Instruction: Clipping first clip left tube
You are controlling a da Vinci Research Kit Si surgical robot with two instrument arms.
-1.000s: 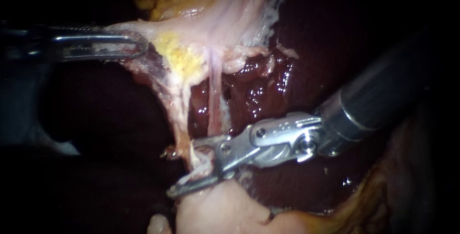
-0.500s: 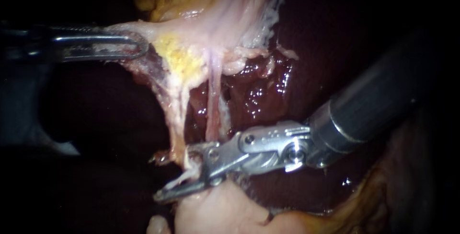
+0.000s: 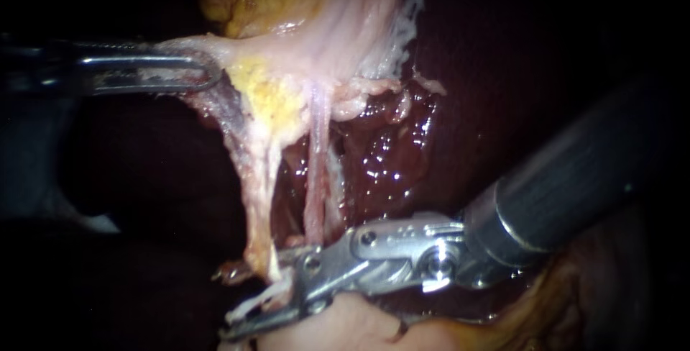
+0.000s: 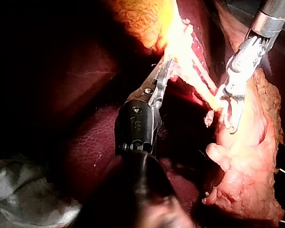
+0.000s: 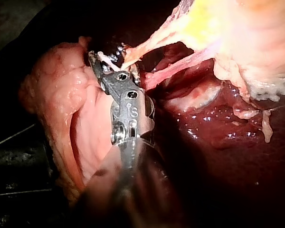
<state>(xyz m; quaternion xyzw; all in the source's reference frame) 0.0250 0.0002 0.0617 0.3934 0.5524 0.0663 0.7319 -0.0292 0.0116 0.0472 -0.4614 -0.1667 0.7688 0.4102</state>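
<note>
Closest to the endoscope, a pale pink lump of fat (image 3: 338, 326) fills the lower edge of the view. The right instrument (image 3: 233, 302) lies just over it, its dark shaft coming in from the right and its metal wrist reaching toward the middle. Its pincer stands apart. One blade lies low against the lump, and the other sits higher, with its hooked tip showing past the tissue. The lower end of the left tube (image 3: 259, 200) sits in the gap between them. I cannot tell whether both blades touch the tube. One leg of an open white plastic clip rests on the low blade.

The left tube is a ragged, pale strand that runs up from the pincer to a patch of yellow fat (image 3: 269, 96). Just beside it, the thinner, pinker right tube (image 3: 315, 178) runs nearly parallel, and its lower end meets the top of the right instrument's wrist. Behind both tubes the wet, dark red liver (image 3: 392, 157) glistens.

Farther back, the gallbladder (image 3: 338, 27) hangs pale and stretched, with a yellowish part above it. The left instrument (image 3: 205, 70) comes in level from the left. Its pincer is clamped on the gallbladder's edge, and the tissue is drawn taut toward that side.

The left wrist view shows the same grip, and the tubes fan out from it toward the right instrument.
</note>
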